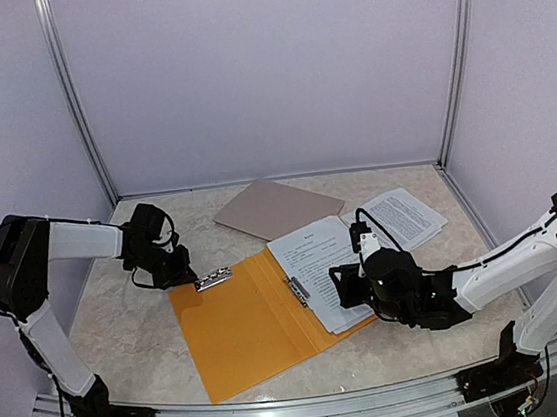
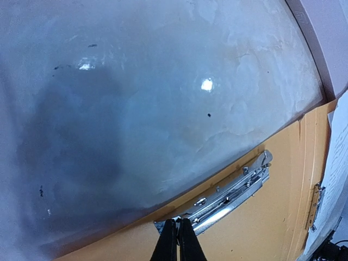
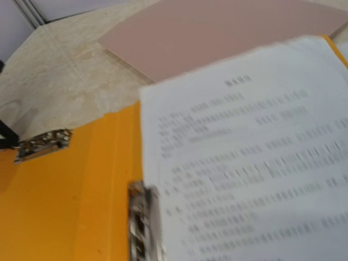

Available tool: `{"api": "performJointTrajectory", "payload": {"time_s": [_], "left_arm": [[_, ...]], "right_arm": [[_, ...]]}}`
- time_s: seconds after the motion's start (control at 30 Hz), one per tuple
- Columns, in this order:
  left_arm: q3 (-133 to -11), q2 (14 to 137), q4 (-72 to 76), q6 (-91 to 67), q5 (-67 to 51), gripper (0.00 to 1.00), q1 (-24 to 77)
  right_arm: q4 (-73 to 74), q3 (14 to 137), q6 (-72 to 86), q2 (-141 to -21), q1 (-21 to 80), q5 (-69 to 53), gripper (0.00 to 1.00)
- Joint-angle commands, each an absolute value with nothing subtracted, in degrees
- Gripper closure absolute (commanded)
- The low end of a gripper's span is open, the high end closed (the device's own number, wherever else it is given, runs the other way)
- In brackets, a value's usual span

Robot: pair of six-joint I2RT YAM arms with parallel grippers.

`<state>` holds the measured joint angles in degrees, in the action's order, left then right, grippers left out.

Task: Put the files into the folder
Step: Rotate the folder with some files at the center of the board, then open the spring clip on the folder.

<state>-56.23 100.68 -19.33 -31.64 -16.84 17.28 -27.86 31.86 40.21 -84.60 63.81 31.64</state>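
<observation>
On the open orange folder (image 1: 237, 329), the left claw (image 2: 177, 240) is pinched shut beside the metal clip (image 2: 225, 197), while whether the right claw (image 1: 337, 290) at the files (image 1: 308, 250) is wide or narrow cannot be told.

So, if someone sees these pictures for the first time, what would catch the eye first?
First, the open orange folder in the middle of the table, with white printed files lying on its right half. The left pincer is shut at the folder's far edge beside a metal clip, and the right pincer is at the sheets' near edge. A grey-brown board lies behind them.
</observation>
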Motion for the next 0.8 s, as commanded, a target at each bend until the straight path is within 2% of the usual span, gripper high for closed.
{"api": "performJointTrajectory", "payload": {"time_s": [0.0,0.23,0.37,0.77], "left_arm": [[-59.1,102.8,-21.3,-24.6,-19.2,1.00,17.9],[-61.0,103.6,-21.9,-18.8,-23.1,1.00,19.4],[-63.4,105.5,-22.2,-15.5,-26.4,1.00,20.2],[-72.5,113.9,-25.4,-7.7,-34.7,1.00,24.0]], "right_arm": [[-26.1,35.4,35.1,-85.9,62.2,29.9,0.76],[-25.4,41.3,26.0,-90.5,58.5,20.7,0.73],[-23.1,46.4,20.4,-93.6,55.1,13.3,0.66],[-14.8,60.7,7.2,-105.8,44.9,-15.9,0.25]]}}
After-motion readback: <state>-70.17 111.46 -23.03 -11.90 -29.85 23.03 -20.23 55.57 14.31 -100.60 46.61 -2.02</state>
